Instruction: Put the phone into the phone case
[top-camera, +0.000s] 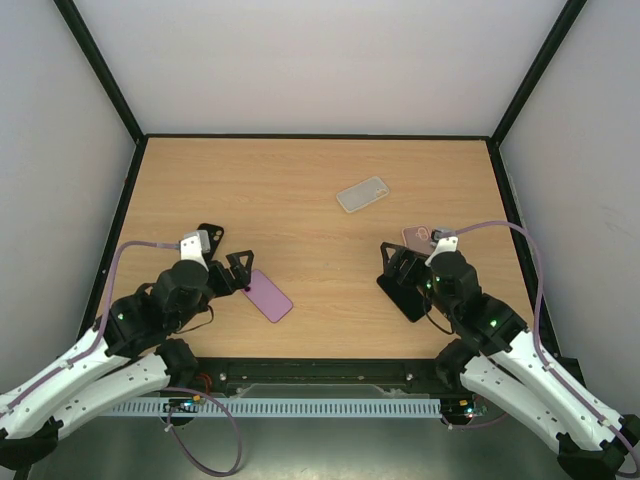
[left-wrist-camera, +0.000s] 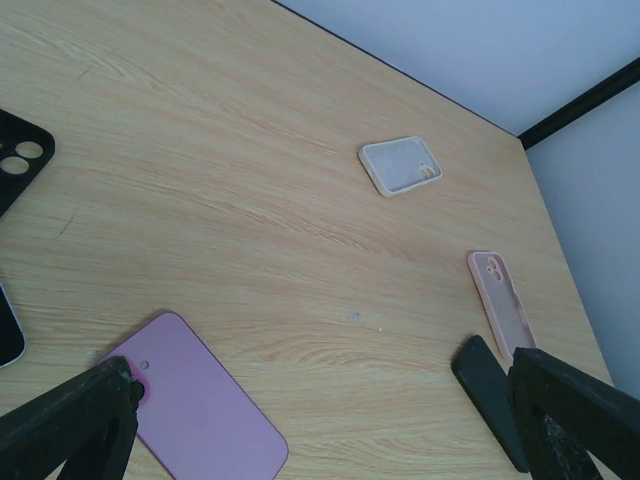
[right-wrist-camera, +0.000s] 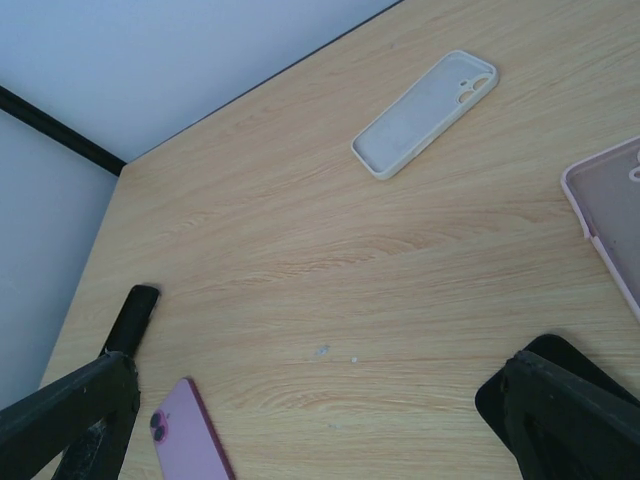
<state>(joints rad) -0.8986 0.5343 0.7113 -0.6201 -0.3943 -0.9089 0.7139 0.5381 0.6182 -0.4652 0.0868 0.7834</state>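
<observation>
I am seeing both claws spread as wide as they go, and neither is holding anything. The left claw (left-wrist-camera: 322, 362) is hovering just beside the purple phone (top-camera: 268, 295), which is lying flat with its back up at the near left of the table (top-camera: 300, 170). The right claw (right-wrist-camera: 318, 365) is hanging over a black slab (top-camera: 405, 292) at the near right; I cannot tell whether that is a phone or a case. The pink case (top-camera: 417, 238) is lying just beyond it. The grey case (top-camera: 362, 194) is sitting farther back, right of centre and well apart from the phone. Both cases seem to be lying hollow side up.

What is worrying me most is the pickup. The phone is thin and flush on the wood, so I am expecting the fingers to skid off its edges and shove it along instead of lifting it. I am also guessing which case fits, and a wrong pick would leave the phone jammed or loose. The cases look light, so pressing the phone in with nothing pinning the case could send it sliding or wedge the phone in crooked, with the camera cutout at the wrong end. Reaching for the pink case, the right claw could also be knocking the black slab.
</observation>
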